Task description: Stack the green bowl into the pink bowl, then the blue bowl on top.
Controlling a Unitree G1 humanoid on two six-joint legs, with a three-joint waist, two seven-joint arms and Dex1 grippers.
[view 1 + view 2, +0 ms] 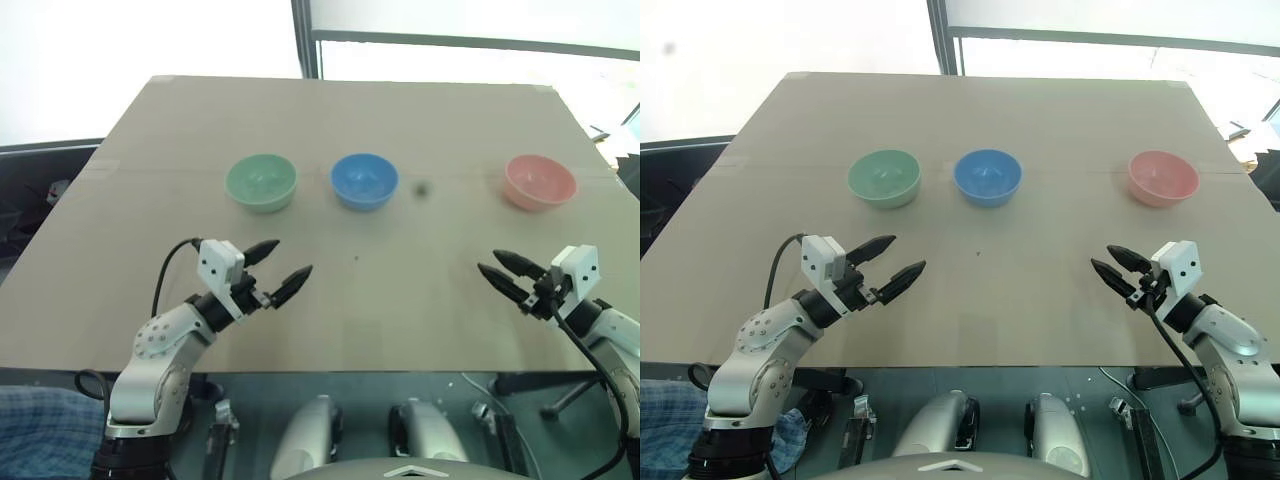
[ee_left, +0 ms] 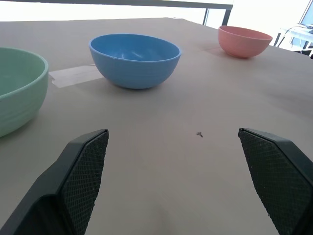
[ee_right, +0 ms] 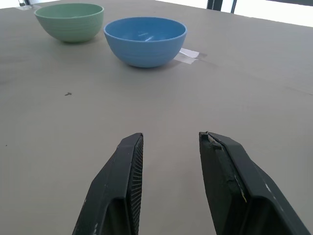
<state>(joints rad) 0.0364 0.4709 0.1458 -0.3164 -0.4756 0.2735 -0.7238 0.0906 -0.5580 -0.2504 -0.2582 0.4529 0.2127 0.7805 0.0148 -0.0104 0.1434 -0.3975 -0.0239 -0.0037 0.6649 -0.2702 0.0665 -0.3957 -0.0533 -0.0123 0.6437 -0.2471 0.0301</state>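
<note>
Nothing is stacked yet: the three bowls sit apart in a row on the far half of the surface point(image 1: 420, 290). The green bowl point(image 1: 261, 182) is on the left, the blue bowl point(image 1: 364, 180) just to its right, and the pink bowl point(image 1: 540, 182) well apart at the right end.

The step in hand looks to be picking up the green bowl, and the left hand point(image 1: 284, 270) is the nearer one for it. To do it well, the robot would bring that hand forward so one finger drops inside the rim and the other stays outside the near wall, pinch the wall, and lift straight up. It would then carry the bowl high over the blue bowl, which lies in the path to the pink one, and set it down centred so it nests level.

The left hand hovers above the near-left part of the surface, roughly level, angled toward the centre, its two black fingers point(image 2: 83, 171) spread wide and empty. The right hand point(image 1: 507, 275) mirrors it at the near right, angled inward, its fingers point(image 3: 124, 181) parted by a narrower gap and gripping nothing.
</note>
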